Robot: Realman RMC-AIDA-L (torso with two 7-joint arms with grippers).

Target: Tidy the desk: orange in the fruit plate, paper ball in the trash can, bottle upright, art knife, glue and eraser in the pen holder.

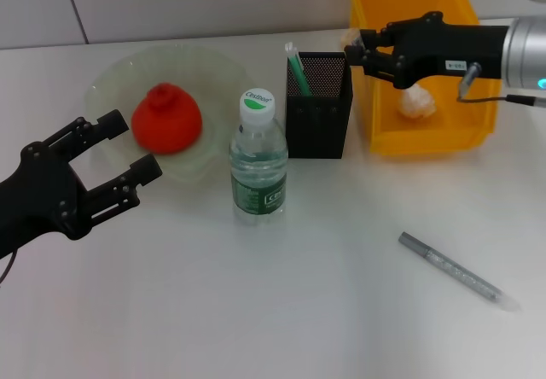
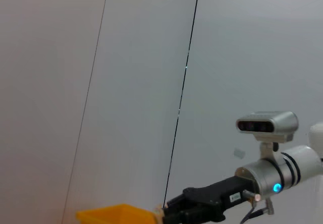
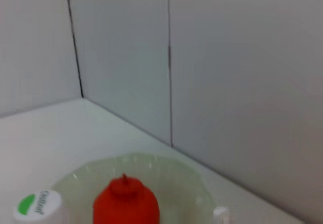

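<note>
The red-orange orange (image 1: pixel 166 119) (image 3: pixel 126 204) lies in the pale-green fruit plate (image 1: pixel 109 78) (image 3: pixel 174 181) at the back left. Upright in the middle stands the bottle (image 1: pixel 258 164), its cap (image 3: pixel 36 206) also showing in the right wrist view. Behind it is the black mesh pen holder (image 1: pixel 318 113) with a green stick (image 1: pixel 295 65) poking out. The paper ball (image 1: pixel 418 102) rests inside the yellow trash can (image 1: pixel 409 3) (image 2: pixel 116 215). My right gripper (image 1: pixel 357 51) (image 2: pixel 169 211) hovers just above the pen holder's right rim, shut on a small beige piece, apparently the eraser (image 1: pixel 351 37). My left gripper (image 1: pixel 128 147) is open at the plate's front edge. A slim grey art knife (image 1: pixel 450 268) lies front right.
A pale wall rises behind the white table (image 1: pixel 341 328). The trash can stands directly to the right of the pen holder, and the bottle is close to the holder's front left corner.
</note>
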